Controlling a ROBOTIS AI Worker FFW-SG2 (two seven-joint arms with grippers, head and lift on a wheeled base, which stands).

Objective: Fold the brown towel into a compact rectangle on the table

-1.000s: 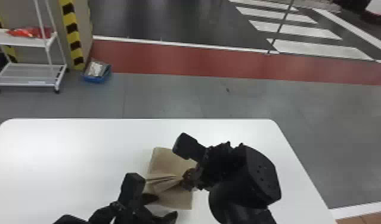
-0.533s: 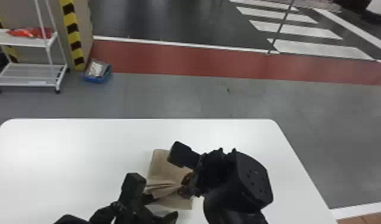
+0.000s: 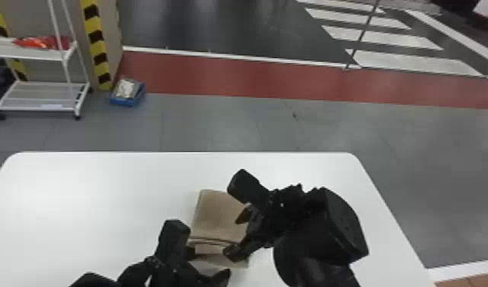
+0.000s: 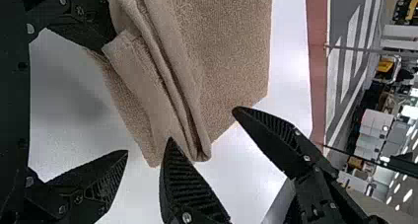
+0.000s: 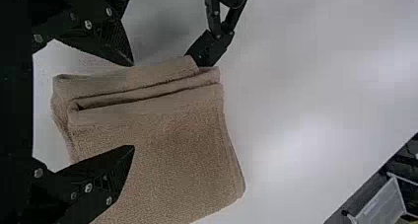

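blk arms [image 3: 307, 229], silver screws [image 5: 88, 187], ridged pads [image 4: 107, 183], prob. dotted rnd housing [image 3: 346, 225].

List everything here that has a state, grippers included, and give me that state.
Towel: folded into layers, flat on the table, its folds stacked loosely and unevenly along the side nearest the robot.
Left gripper: open, one fingertip against the towel's edge.
Right gripper: open, over the towel.
Rack: upright, red things on its upper shelf.
Blue bin: on the floor, something in it.

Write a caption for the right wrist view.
Open right gripper at a folded brown towel on a white table.
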